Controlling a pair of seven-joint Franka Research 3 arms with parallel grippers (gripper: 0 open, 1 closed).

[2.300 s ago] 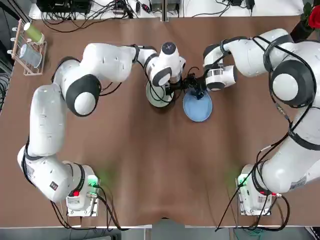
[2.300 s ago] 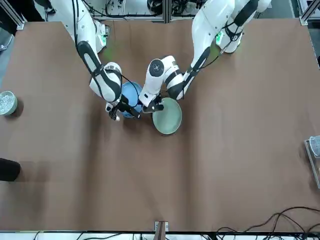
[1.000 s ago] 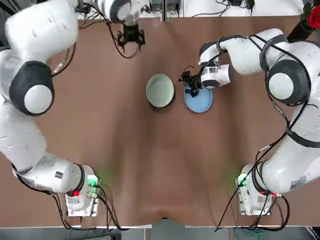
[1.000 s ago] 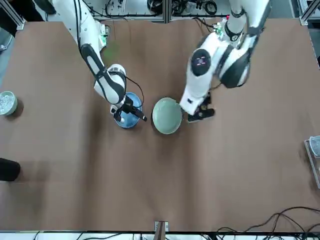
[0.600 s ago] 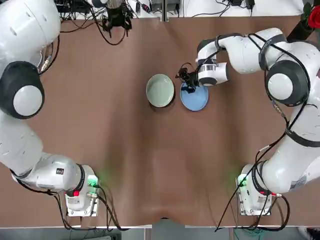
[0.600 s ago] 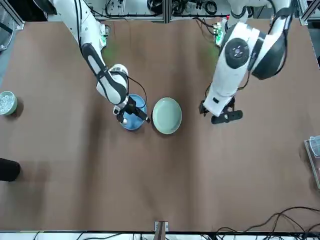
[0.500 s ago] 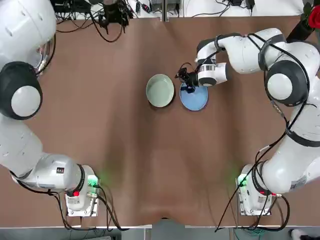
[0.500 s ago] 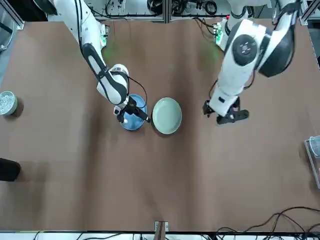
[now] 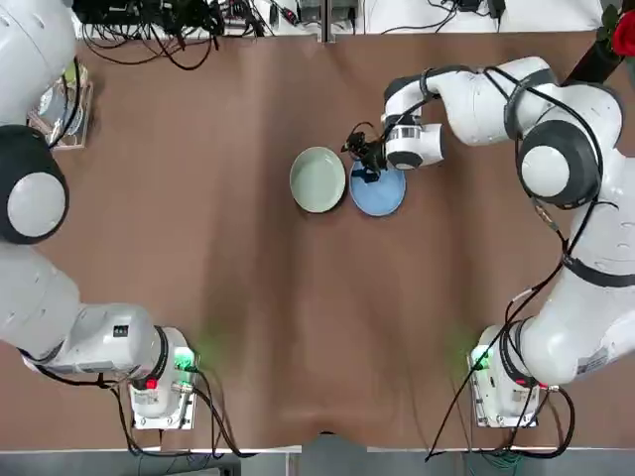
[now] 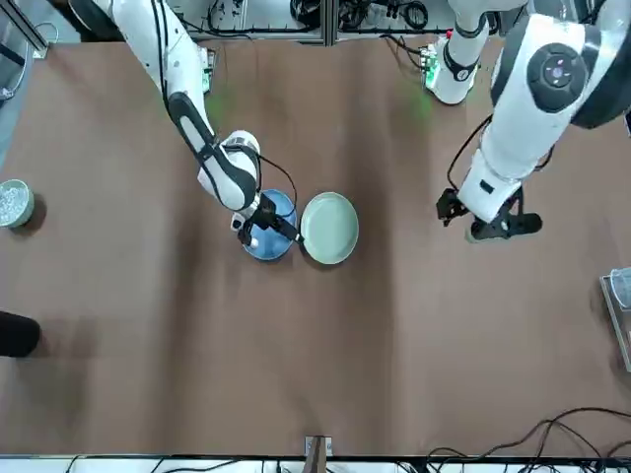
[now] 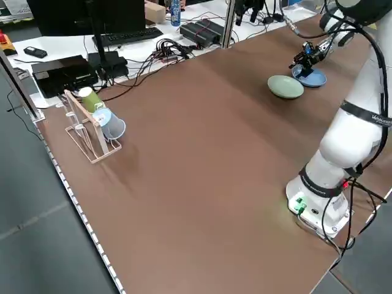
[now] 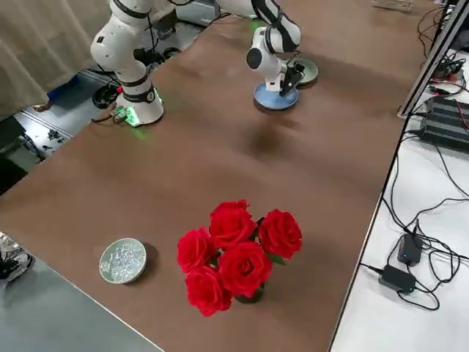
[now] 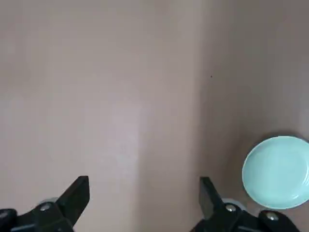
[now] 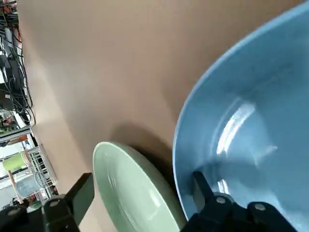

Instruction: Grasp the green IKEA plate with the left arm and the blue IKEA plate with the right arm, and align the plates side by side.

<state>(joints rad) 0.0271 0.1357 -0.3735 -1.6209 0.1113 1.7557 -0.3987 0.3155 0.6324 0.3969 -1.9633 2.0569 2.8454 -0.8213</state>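
At mid-desk (image 9: 298, 317) the blue plate (image 9: 377, 194) is being pushed by the open right gripper (image 9: 364, 165), just beside the green plate (image 9: 317, 179); the left gripper (image 10: 490, 223) is parked wide open, well apart; an over-push could ride blue onto green.

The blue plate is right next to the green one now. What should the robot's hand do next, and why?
Probably the right hand should finish nudging the blue plate against the green one, then lift away. The plate lies flat on the table close beside the green plate, so the pair looks almost lined up. The left hand is open and far off to the side.
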